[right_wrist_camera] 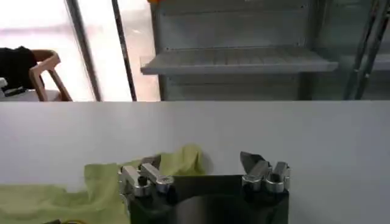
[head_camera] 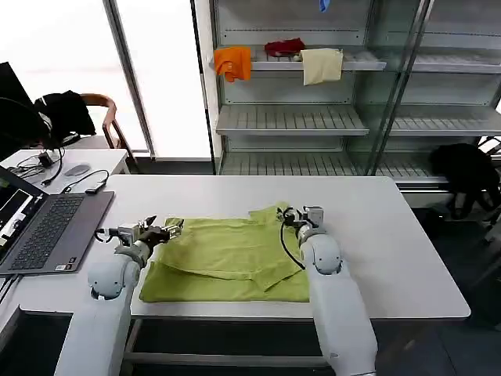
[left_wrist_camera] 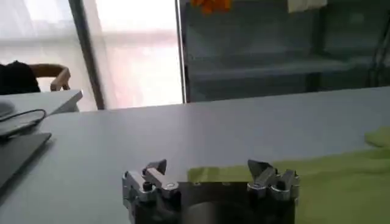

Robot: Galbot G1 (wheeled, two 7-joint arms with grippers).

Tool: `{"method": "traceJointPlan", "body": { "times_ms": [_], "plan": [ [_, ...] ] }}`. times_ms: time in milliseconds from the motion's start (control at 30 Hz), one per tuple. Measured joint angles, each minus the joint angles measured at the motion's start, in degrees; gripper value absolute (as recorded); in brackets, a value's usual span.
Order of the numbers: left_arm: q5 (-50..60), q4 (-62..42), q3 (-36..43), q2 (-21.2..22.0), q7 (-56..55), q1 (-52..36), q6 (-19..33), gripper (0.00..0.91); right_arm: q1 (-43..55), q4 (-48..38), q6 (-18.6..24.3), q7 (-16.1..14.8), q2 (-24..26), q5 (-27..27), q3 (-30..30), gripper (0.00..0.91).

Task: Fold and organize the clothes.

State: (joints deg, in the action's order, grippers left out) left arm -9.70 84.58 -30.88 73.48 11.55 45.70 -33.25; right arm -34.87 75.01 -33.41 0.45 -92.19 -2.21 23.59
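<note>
Currently the lime-green T-shirt, soft creased cotton, lies half-folded in a rough rectangle on the smooth white table. Left gripper at its 10 o'clock corner, right gripper at 1 o'clock; both metal jaws spread, grasping nothing. No legible print.

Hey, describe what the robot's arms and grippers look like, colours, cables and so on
Both arms have smooth, rounded white shells. The left gripper and right gripper are bare silver metal with short dark-tipped fingers on black wrist mounts. A black cable loops along the right forearm.
</note>
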Motion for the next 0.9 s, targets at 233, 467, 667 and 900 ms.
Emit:
{"method": "traceJointPlan", "body": {
  "times_ms": [233,467,667,900],
  "plan": [
    [-0.1,-3.4,0.0,0.1,0.4,-1.8,0.0,0.766,1.7,-2.9,0.1,-0.6,0.0,1.6,0.0,0.907],
    [-0.7,-5.9,-0.1,0.2,0.6,-2.8,0.0,0.524,2.4,-4.4,0.1,-1.3,0.0,2.9,-0.6,0.111],
    [-0.8,-6.2,0.0,0.5,0.8,-2.8,0.1,0.453,2.2,-4.4,0.1,-2.5,0.0,3.9,-1.3,0.0],
    [-0.9,-6.0,0.1,0.6,1.1,-2.6,0.1,0.373,1.3,-4.1,0.1,-4.2,0.0,4.8,-2.1,0.0]
  ]
}}
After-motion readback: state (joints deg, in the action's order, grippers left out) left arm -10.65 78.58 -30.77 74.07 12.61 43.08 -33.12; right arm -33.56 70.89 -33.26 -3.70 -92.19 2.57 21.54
